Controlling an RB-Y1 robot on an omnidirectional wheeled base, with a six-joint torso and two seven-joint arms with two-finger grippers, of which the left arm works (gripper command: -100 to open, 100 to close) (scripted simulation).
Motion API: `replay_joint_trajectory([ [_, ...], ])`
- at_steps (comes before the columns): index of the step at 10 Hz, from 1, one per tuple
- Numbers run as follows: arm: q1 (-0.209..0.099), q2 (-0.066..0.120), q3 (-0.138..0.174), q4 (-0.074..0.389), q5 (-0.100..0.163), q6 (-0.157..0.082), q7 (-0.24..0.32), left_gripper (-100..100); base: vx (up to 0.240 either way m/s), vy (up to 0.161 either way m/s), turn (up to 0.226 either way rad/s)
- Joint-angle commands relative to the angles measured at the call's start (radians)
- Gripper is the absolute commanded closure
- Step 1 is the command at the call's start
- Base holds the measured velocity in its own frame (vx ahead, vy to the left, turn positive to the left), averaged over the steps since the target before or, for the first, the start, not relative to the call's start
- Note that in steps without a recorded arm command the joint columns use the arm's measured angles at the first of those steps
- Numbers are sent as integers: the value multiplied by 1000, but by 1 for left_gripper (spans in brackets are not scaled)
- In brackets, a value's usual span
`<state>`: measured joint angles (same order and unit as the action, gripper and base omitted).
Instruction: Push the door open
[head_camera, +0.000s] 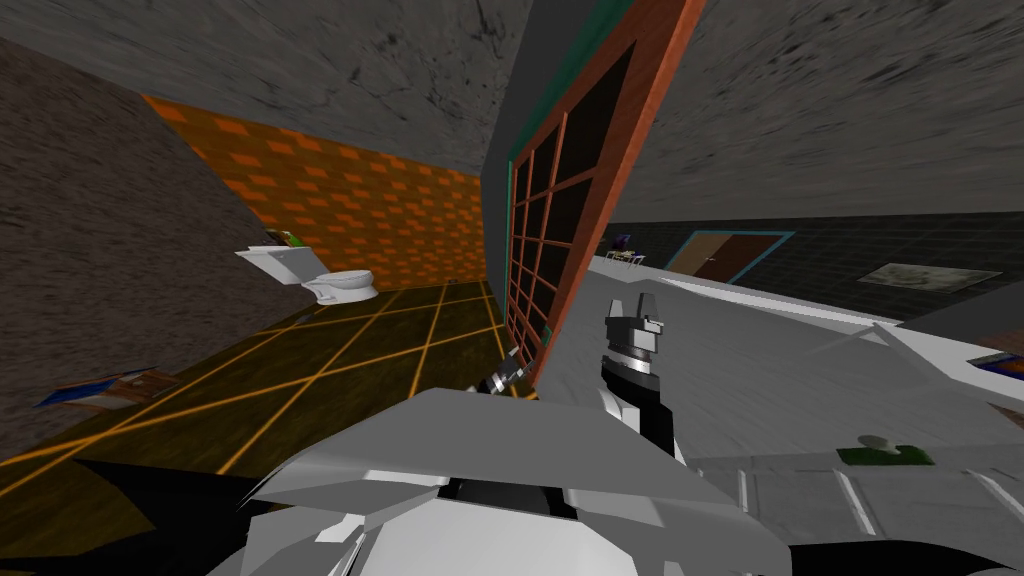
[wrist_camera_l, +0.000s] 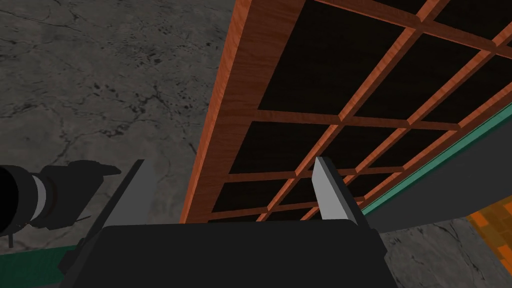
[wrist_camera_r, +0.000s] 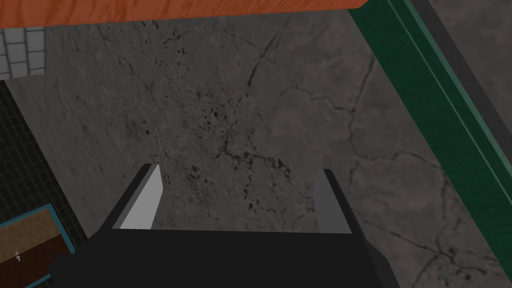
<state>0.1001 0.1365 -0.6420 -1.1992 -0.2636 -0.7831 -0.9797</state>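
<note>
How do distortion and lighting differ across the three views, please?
Head view: wide lens, rolled, so the door leans and walls splay. Left wrist view: door panes flat black. Right wrist view: one finger of the right gripper bright, the other dull.

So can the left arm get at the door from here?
Probably yes. The open left gripper points at the door, whose wooden frame is close in front, with nothing between them. The right gripper stands off to the side, out of the way.
</note>
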Motion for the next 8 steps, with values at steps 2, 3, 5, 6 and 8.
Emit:
replay_joint_trajectory([
  [2, -21, 3, -36, 55, -14, -12, -43, -100, 144, 11, 0],
  [3, -32, 3, -54, 84, -21, -17, -65, -100, 138, 13, 2],
  [5, -46, 4, -78, 123, -31, -24, -94, -100, 123, 23, 0],
  [6, -46, 4, -78, 123, -31, -24, -94, -100, 95, 17, 2],
  [8, -66, 4, -111, 174, -43, -34, -133, -100, 121, 20, 0],
])
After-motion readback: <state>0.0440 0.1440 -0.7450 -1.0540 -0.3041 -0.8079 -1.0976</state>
